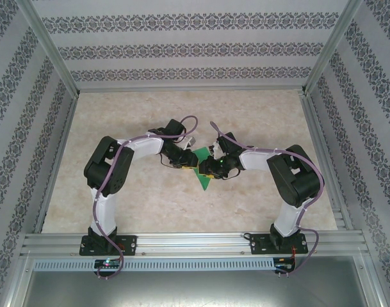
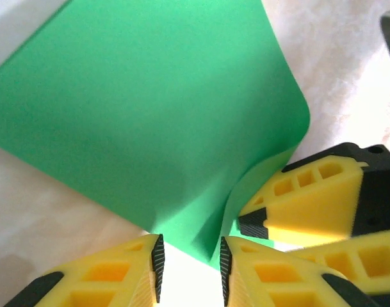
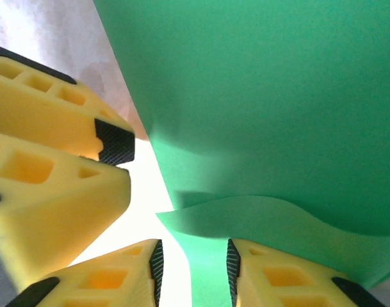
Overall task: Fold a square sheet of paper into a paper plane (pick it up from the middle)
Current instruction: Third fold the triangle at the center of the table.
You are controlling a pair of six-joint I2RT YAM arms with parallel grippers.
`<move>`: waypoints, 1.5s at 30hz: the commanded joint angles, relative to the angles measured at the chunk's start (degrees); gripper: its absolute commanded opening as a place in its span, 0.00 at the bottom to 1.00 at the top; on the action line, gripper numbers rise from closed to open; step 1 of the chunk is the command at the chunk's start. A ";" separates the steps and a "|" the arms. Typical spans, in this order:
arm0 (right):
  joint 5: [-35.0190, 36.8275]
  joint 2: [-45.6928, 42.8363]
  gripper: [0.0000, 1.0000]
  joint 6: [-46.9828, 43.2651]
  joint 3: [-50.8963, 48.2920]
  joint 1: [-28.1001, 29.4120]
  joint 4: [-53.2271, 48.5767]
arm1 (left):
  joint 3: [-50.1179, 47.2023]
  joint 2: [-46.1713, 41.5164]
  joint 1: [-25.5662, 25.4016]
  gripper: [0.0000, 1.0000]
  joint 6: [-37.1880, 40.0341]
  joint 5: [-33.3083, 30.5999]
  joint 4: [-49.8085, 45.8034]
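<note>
The square sheet of paper (image 1: pixel 202 176) is bright green and lies on the table's middle, bent over itself with a loose curling flap (image 3: pixel 265 217). The arms hide most of it from above, so I cannot tell whether it has a paper plane's shape. My left gripper (image 1: pixel 185 161) is at its left side, and my right gripper (image 1: pixel 212 165) is at its right. In the left wrist view the sheet (image 2: pixel 150 115) has a corner reaching into the gap of the open left gripper (image 2: pixel 191 272). The right gripper (image 3: pixel 193 275) is open too, with a strip of paper lying between its jaws, unclamped.
The tabletop (image 1: pixel 118 198) is pale marble-patterned, fenced by aluminium rails (image 1: pixel 195 242) and patterned walls (image 1: pixel 182 48). The two grippers are almost touching: the right gripper's fingers (image 2: pixel 303 204) show close beside the left's, and the left's fingers (image 3: pixel 54 166) beside the right's.
</note>
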 commanded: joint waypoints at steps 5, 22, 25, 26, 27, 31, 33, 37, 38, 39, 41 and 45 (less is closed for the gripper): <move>2.06 1.41 0.21 -1.39 -1.60 -0.37 -0.77 | -1.62 -3.23 0.00 0.28 -2.24 3.71 2.72; 2.00 0.97 0.01 -2.19 -2.65 -0.99 -0.69 | -2.32 -0.12 -3.57 0.18 -1.76 4.88 3.18; 1.93 0.80 0.01 -2.20 -2.83 -1.07 -0.69 | -2.75 0.67 -3.58 0.17 -1.37 4.21 2.92; 1.91 0.80 0.01 -2.22 -2.85 -1.12 -0.61 | -2.67 0.97 -3.57 0.16 -1.13 3.70 2.74; 1.83 0.80 0.00 -2.26 -2.89 -1.07 -0.65 | -2.61 1.35 -3.55 0.16 -1.00 3.25 2.50; 1.82 0.54 0.00 -2.35 -3.12 -1.16 -0.53 | -2.99 2.35 -3.56 0.15 -0.74 2.53 2.91; 1.91 0.63 0.00 -2.31 -3.31 -1.16 -0.42 | -3.24 2.68 -3.50 0.14 -0.62 2.66 3.33; 1.74 0.37 0.00 -2.36 -3.49 -1.07 -0.34 | -2.76 3.66 -3.48 0.14 0.16 1.28 2.48; 1.57 0.23 0.00 -2.35 -3.58 -1.07 -0.33 | -2.63 3.80 -3.48 0.14 0.33 0.88 2.22; 1.42 -0.05 0.00 -2.27 -3.63 -1.07 -0.09 | -2.45 4.01 -3.48 0.14 0.48 0.39 1.90; 0.66 -0.85 0.01 -1.72 -4.21 -1.07 1.57 | -2.14 4.52 -3.49 0.14 1.13 -0.42 1.07; -1.21 -1.97 0.05 -0.37 -5.07 -1.16 5.22 | -1.55 5.73 -3.48 0.14 2.39 -2.14 -0.54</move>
